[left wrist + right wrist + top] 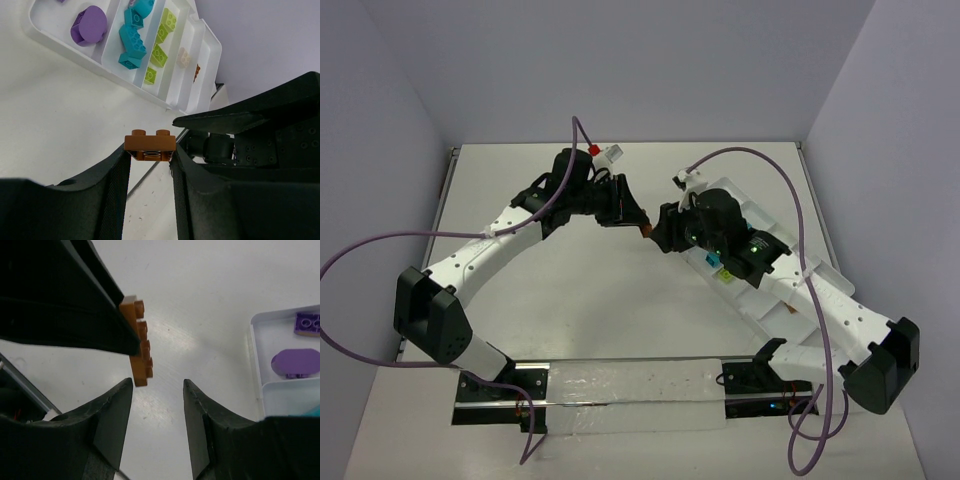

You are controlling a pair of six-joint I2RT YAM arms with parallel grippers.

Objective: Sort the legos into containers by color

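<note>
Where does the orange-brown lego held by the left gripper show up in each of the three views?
Top external: orange-brown lego at centre, at the tip of the left gripper.
Left wrist: centre, pinched in that gripper.
Right wrist: left of centre, seen edge-on.
Shared landmark: white tray, at right, top left and right edge in that order.

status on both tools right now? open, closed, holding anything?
Left tool: closed on an orange-brown lego.
Right tool: open, holding nothing.
</note>
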